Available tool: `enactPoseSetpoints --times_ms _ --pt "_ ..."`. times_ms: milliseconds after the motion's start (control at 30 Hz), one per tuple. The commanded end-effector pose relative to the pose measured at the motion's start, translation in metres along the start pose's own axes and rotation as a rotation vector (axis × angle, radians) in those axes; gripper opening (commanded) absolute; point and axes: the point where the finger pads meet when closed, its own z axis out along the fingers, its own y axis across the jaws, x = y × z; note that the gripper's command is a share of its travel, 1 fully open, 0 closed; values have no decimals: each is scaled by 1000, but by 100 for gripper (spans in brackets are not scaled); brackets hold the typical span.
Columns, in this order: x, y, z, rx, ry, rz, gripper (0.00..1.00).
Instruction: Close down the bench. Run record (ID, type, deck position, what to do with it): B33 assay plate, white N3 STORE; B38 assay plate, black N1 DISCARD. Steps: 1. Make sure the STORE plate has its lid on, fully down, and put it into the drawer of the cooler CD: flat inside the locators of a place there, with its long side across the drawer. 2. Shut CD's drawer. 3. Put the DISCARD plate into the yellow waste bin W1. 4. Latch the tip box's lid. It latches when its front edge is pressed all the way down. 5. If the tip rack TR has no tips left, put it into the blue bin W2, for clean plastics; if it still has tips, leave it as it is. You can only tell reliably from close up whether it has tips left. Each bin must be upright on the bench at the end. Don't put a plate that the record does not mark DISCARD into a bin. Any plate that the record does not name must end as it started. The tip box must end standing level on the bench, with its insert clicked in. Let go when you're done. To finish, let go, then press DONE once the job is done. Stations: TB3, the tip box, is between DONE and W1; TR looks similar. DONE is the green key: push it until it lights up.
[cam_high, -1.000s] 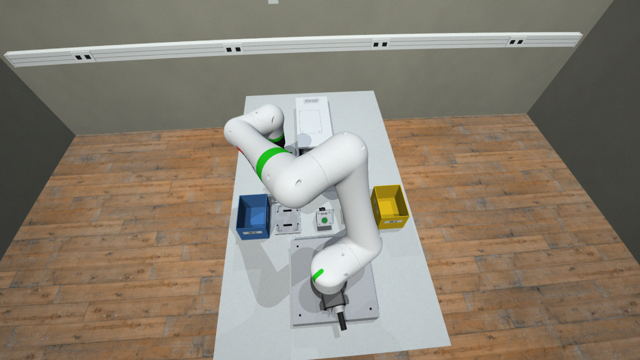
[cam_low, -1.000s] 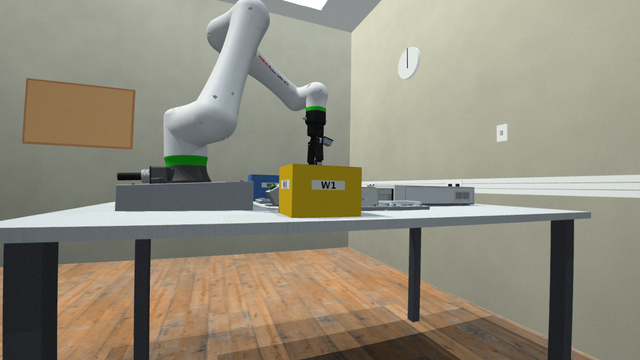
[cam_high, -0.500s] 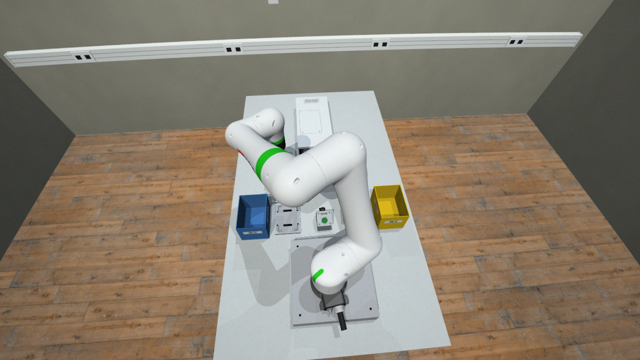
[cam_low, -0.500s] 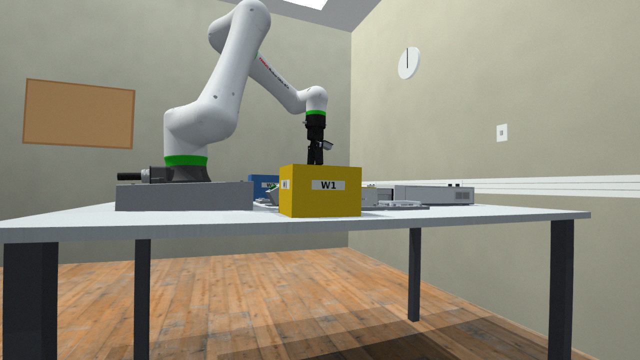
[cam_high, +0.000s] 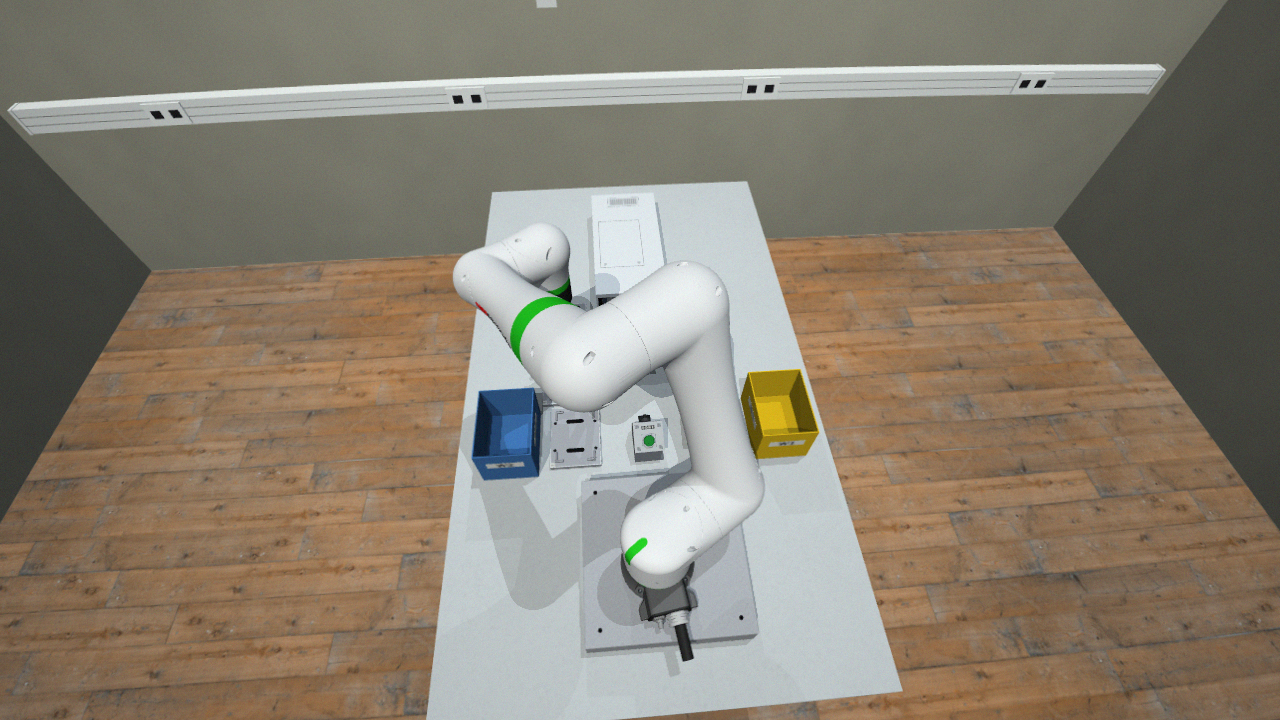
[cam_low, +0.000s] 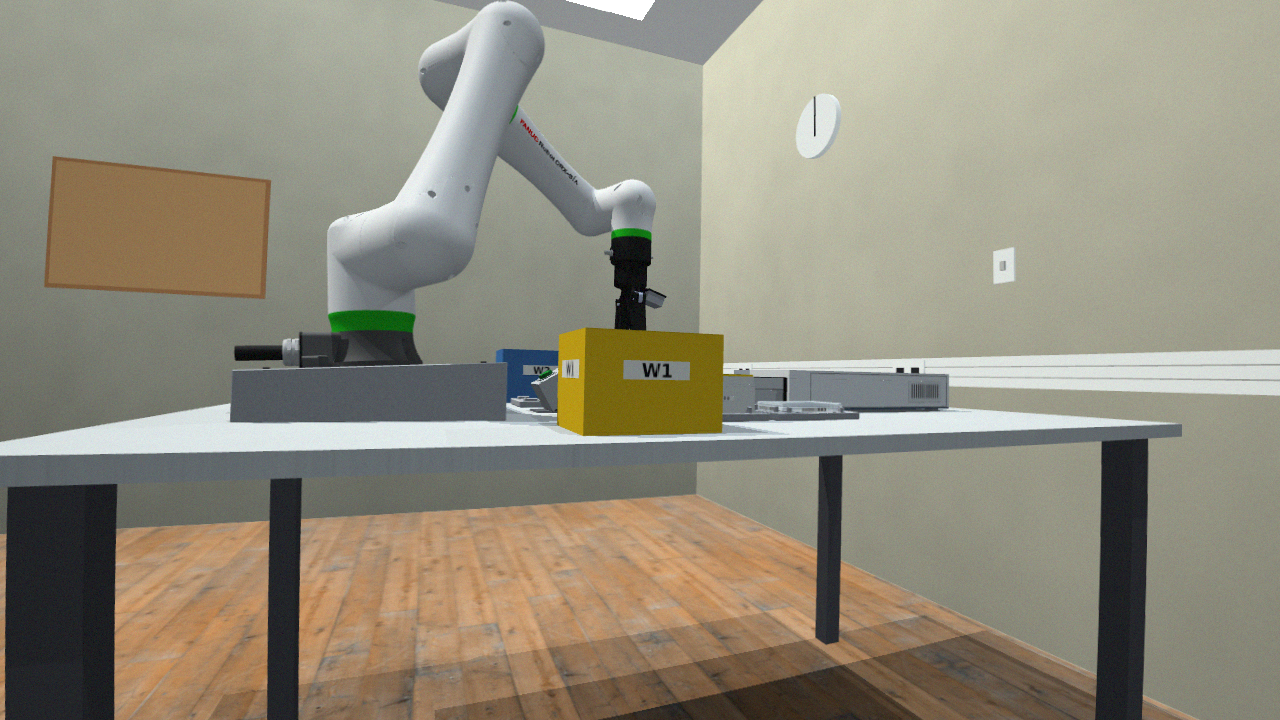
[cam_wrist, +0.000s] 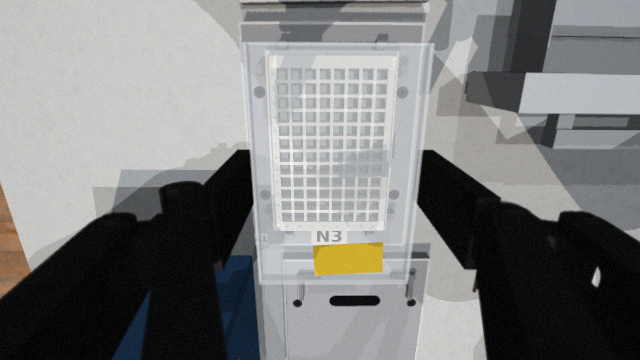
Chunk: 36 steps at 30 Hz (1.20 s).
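Observation:
My gripper (cam_wrist: 335, 174) (cam_low: 629, 315) is shut on a clear plate lid (cam_wrist: 417, 125), with one black finger on each long side. In the wrist view the lid hangs level over the white assay plate (cam_wrist: 332, 150) at deck place N3; the plate's well grid shows through the lid. I cannot tell how high the lid is above the plate. In the top view the arm hides the gripper, lid and plate. The yellow bin W1 (cam_high: 778, 413) (cam_low: 640, 380) and blue bin W2 (cam_high: 507, 434) (cam_wrist: 235, 300) stand upright. The green DONE key (cam_high: 648, 439) is unlit.
The cooler CD (cam_high: 623, 241) (cam_low: 863, 389) stands at the far end of the bench, with grey parts of it at the wrist view's upper right (cam_wrist: 575, 92). A grey slotted nest (cam_high: 574, 437) (cam_wrist: 350, 320) lies beside W2. The arm hides the tip box.

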Motion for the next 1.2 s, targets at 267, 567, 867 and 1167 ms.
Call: enactPoseSetpoints --times_ms 267,567,867,1167 --pt "1 0 14 1 2 0 10" --pt "1 0 23 1 2 0 10" --pt "1 0 35 1 2 0 10" --pt "1 0 40 1 2 0 10"
